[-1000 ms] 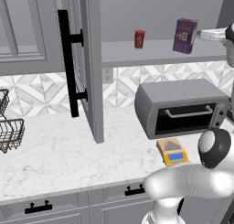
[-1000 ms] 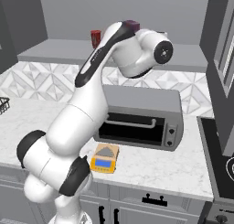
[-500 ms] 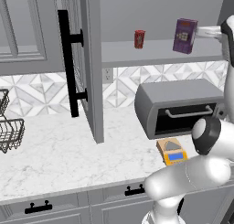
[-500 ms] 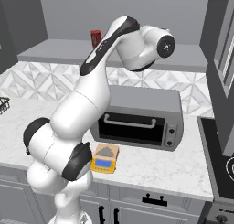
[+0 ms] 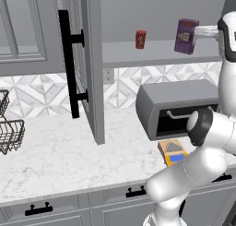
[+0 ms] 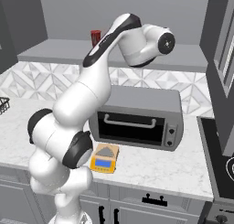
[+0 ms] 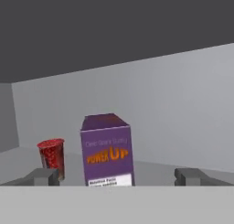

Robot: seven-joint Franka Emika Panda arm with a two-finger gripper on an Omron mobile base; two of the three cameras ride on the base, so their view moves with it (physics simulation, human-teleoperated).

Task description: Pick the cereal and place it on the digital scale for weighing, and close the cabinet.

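Grey kitchen, marble counter (image 5: 55, 156), cabinet (image 5: 92, 63) door swung open. Cereal (image 5: 185, 36) upright on the cabinet shelf (image 5: 152, 52), red can (image 5: 140, 39) well to its left. In the hand view, gripper (image 7: 117, 176) spread wide, empty, tips either side of the box, short of it. Digital scale (image 6: 104, 158) on the counter before the toaster oven (image 6: 141, 118), partly hidden by the arm in the left base view.

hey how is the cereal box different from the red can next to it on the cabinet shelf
The cereal box is purple and rectangular; the red can is round. The cereal box stands clearly taller and wider than the can. In the hand view the cereal box sits between the fingertips of the open gripper, while the can is off to one side. Both stand upright, apart, on the same shelf.
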